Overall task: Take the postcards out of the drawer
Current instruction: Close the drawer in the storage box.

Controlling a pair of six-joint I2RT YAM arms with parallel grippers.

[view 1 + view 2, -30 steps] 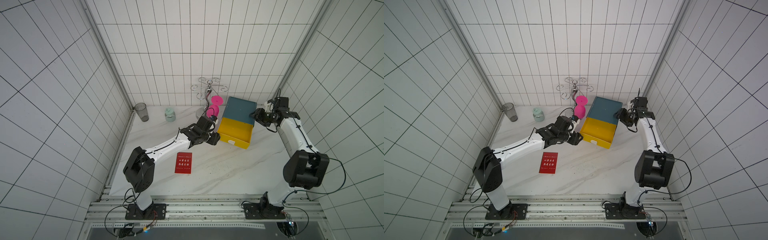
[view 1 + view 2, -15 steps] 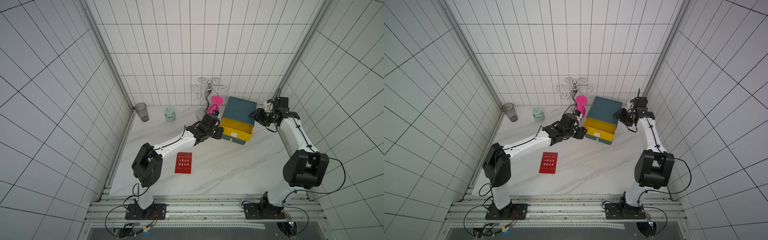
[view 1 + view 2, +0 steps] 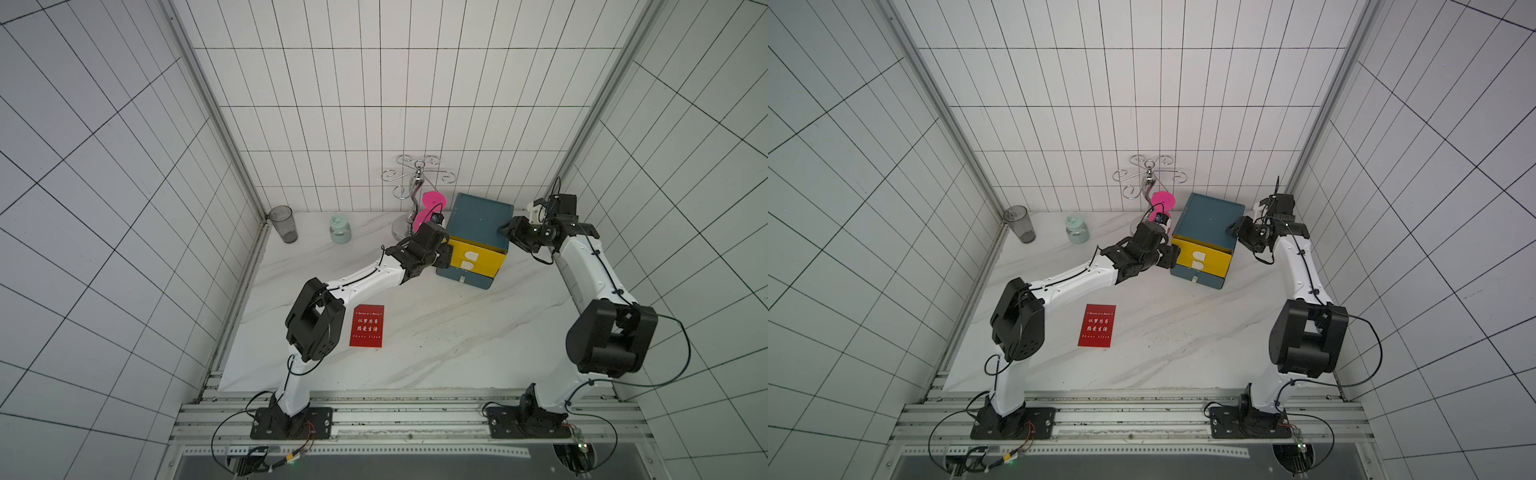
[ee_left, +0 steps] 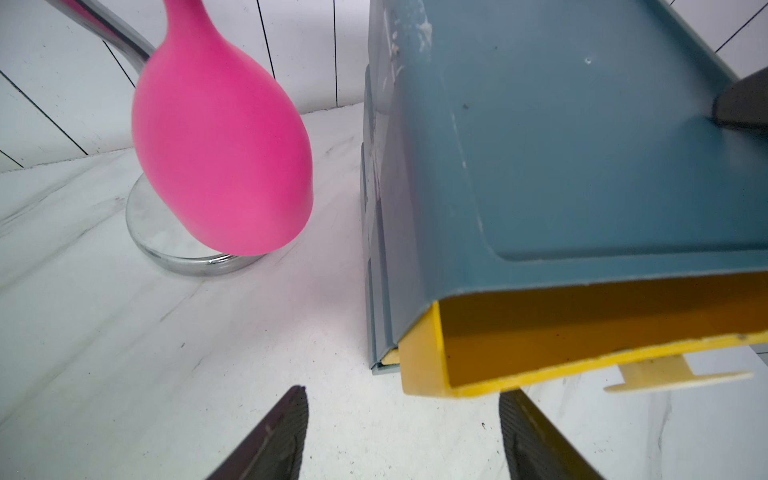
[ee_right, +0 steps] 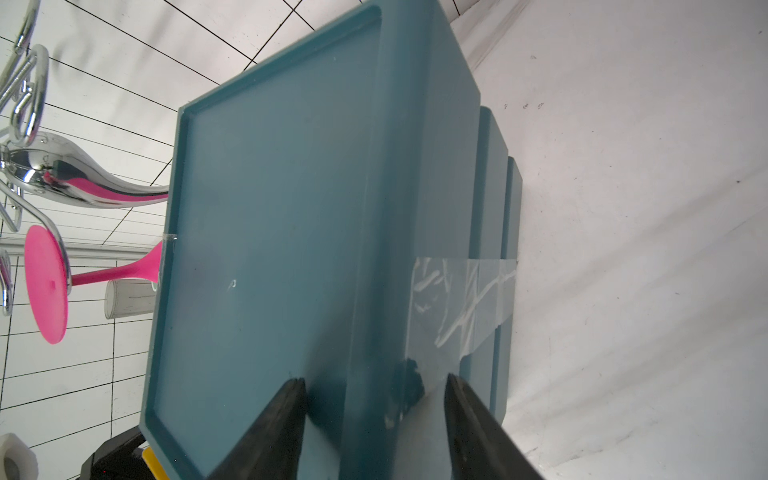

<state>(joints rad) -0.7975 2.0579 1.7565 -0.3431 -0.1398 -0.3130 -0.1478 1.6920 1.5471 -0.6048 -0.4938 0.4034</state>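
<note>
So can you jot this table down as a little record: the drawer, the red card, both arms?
Red card: one in sight, lying flat on the table
Drawer: yellow, open only slightly from the blue cabinet; inside mostly hidden
Left gripper: open, empty, at the drawer's front corner
Right gripper: fingers astride the cabinet's top edge; grip unclear
Behind: pink glass hanging on a metal rack, grey cup, green jar
</note>
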